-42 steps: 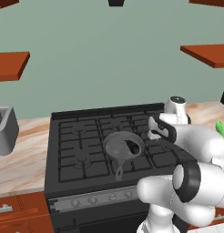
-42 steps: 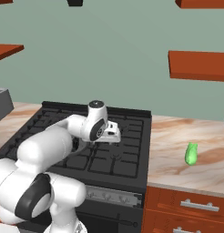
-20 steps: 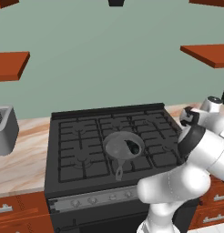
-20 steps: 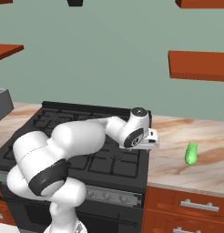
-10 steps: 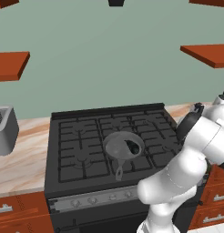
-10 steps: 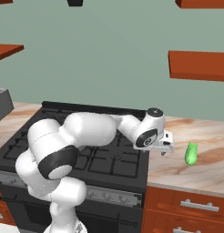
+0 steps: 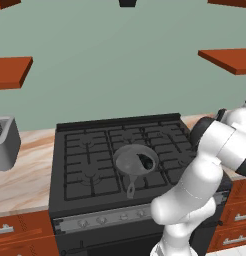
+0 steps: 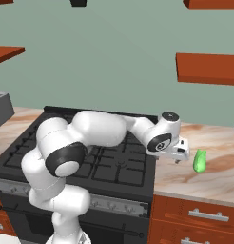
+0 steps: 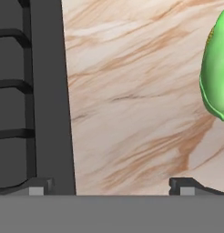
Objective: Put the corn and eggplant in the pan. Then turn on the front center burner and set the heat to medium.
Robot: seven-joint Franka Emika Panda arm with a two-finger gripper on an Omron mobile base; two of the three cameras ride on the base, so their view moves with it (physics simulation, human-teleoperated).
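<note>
Marble counter at the stove's three o'clock side carries the corn (image 8: 199, 161), and the gripper (image 8: 177, 158) hangs just beside it, jaws spread wide and empty, presumably lining up a grasp, while the eggplant (image 7: 144, 160) already sits in the pan (image 7: 128, 161).

Arm stretched low and far to its right, elbow bent, wrist turned down. Gripper (image 9: 112, 186) points downward, fingers (image 9: 38, 186) spread wide apart, holding nothing.
</note>
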